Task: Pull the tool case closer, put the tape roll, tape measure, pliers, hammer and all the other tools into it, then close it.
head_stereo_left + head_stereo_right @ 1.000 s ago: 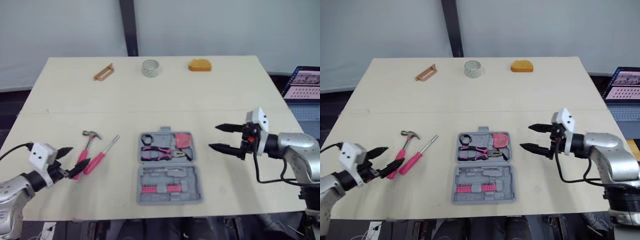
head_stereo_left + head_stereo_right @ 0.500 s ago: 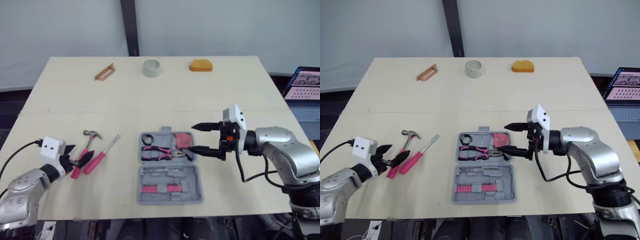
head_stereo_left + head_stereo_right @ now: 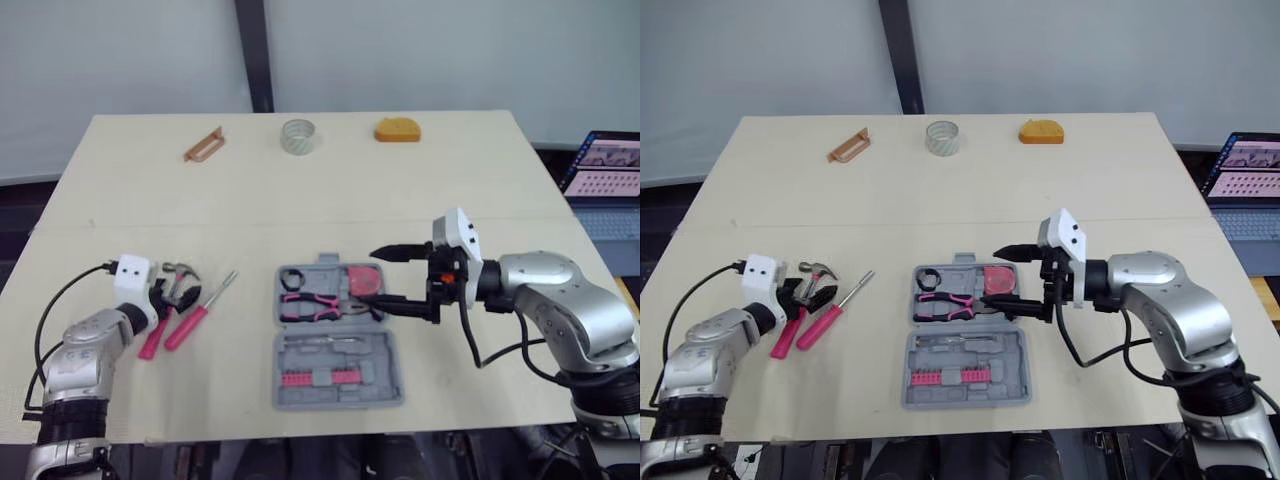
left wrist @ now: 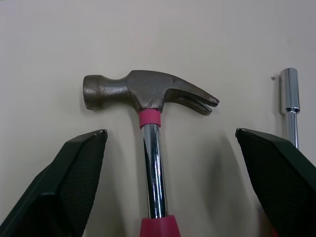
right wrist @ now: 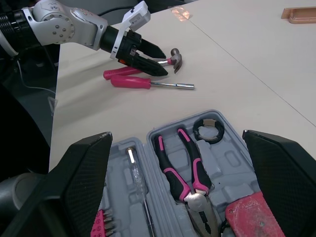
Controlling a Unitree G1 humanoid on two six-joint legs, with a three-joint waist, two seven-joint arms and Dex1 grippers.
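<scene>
The left hand [image 4: 170,133] is spread wide over the hammer [image 4: 148,94], one finger on either side of the chrome shaft just below the head. It looks lined up for a pinch, I'd judge, but grips nothing yet. The hammer lies flat on the table [image 3: 480,180], just beside a pink-handled screwdriver [image 3: 200,310].

The tool case [image 3: 388,358] sits open at the front middle, close to the robot, so the pull looks done. In it lie the pliers [image 5: 185,173], a small black ring [image 5: 210,129] and a red item [image 5: 252,217] that is probably the tape measure. The right hand [image 3: 370,275] hovers over that upper half, released and empty — perhaps placed there to steady the case.

Well apart, along the far edge, stand a clear glass [image 3: 298,136], a copper-coloured piece [image 3: 205,145] and an orange object [image 3: 398,130] — too small to identify. Closing on the thin shaft risks a slip; the pink grip may hold better.
</scene>
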